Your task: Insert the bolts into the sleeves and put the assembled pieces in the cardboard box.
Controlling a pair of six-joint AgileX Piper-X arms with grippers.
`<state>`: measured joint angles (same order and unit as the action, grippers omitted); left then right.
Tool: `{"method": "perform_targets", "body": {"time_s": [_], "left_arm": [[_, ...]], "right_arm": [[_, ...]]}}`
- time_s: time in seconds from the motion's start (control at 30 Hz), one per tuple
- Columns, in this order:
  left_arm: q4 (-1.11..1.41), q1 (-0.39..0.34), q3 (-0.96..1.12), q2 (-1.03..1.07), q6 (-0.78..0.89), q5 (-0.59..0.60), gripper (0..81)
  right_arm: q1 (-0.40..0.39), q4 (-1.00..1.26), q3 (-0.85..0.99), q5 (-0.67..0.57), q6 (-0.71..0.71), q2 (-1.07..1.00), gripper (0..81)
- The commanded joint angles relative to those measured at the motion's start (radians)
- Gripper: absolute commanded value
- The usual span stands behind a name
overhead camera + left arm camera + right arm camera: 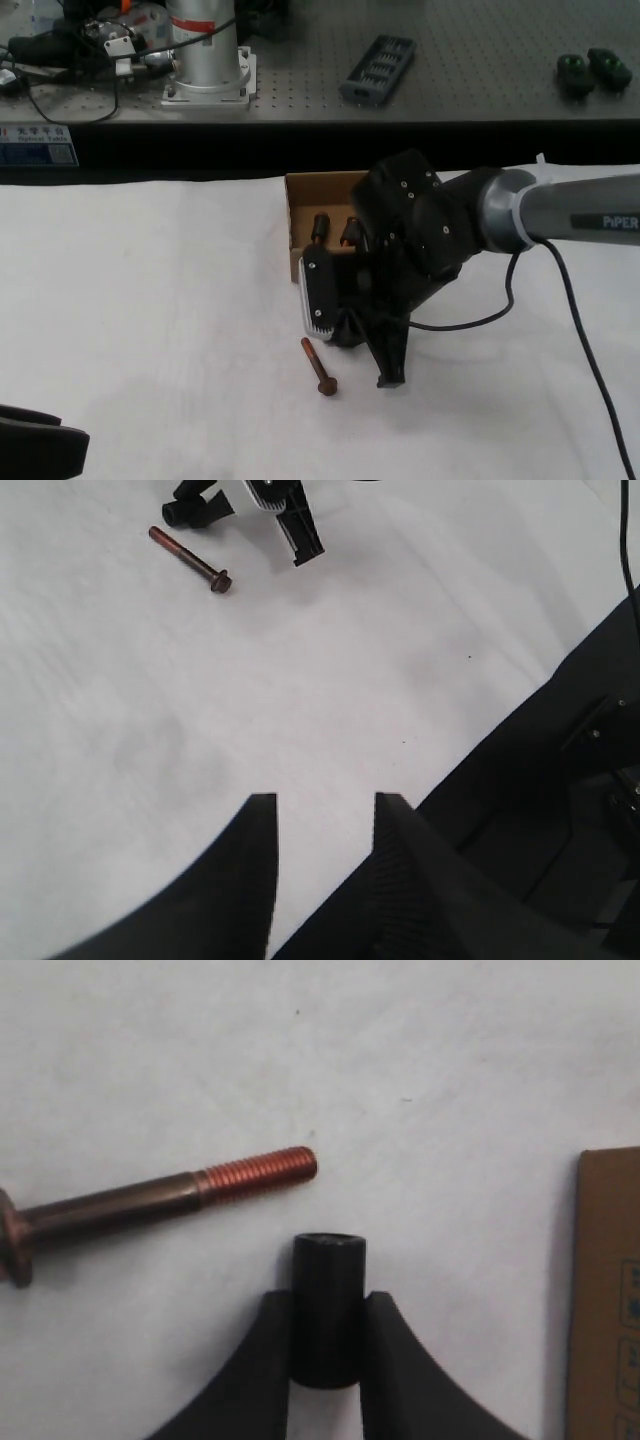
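Looking down from the high view, I record white maker's lettering on the grey tube of my right arm (560,215) and a blue label (38,145) with pale characters on the far bench's edge; the label's print is too small to make out. My right gripper (345,335) sits low over the white cloth (150,300), just in front of the cardboard box (300,200), inside which two dark pieces with reddish tips (320,228) stand, partly hidden by my wrist. One loose bolt (320,367) lies on the cloth just beside that gripper, on the side away from the box. My left gripper (35,450) rests at the near corner, well apart from all of this. From the left wrist view, my left gripper (320,820) has its fingers parted with nothing between them and bare cloth beneath; farther off lie the bolt (190,560) and my right gripper (200,510). From the right wrist view, my right gripper (328,1305) is clamped on a black sleeve (328,1260), whose hollow end juts past the fingertips. The copper bolt (150,1205) lies flat and apart from the sleeve, threaded end nearest it, flanged head farthest. The box wall (608,1290) shows faint print that I cannot read.
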<state>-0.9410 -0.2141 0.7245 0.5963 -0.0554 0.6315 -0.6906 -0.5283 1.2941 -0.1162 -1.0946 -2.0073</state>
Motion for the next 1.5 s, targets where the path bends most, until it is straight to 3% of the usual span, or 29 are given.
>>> {"method": "perform_targets", "body": {"time_s": [0.0, 0.33, 0.47, 0.7, 0.83, 1.0, 1.23, 1.47], "left_arm": [[0.001, -0.004, 0.002, -0.009, -0.012, 0.011, 24.6], [0.028, -0.004, 0.002, -0.009, -0.012, 0.002, 24.6], [0.12, -0.004, 0.002, 0.0, -0.012, -0.107, 24.6], [0.234, -0.004, 0.002, 0.132, -0.043, -0.143, 24.7], [0.32, -0.004, 0.002, 0.258, -0.226, -0.125, 34.7], [0.575, -0.012, 0.002, 0.422, -0.325, -0.125, 49.0], [0.787, -0.115, 0.01, 0.634, -0.622, -0.094, 45.4], [0.949, -0.25, 0.012, 0.85, -1.197, -0.111, 44.9]], "right_arm": [[-0.008, -0.059, 0.0, -0.005, 0.049, 0.062, 1.8], [-0.045, -0.208, -0.002, -0.013, 0.309, 0.313, 1.8], [-0.054, -0.257, -0.005, -0.013, 0.412, 0.407, 1.8], [-0.063, -0.179, -0.162, -0.013, 0.63, 0.602, 1.8], [-0.069, -0.142, -0.287, -0.004, 0.747, 0.734, 1.8], [-0.069, -0.142, -0.391, -0.002, 0.841, 0.891, 1.8], [-0.069, -0.148, -0.491, -0.007, 0.877, 1.061, 1.8], [-0.069, -0.146, -0.55, -0.013, 0.871, 1.138, 1.8]]}}
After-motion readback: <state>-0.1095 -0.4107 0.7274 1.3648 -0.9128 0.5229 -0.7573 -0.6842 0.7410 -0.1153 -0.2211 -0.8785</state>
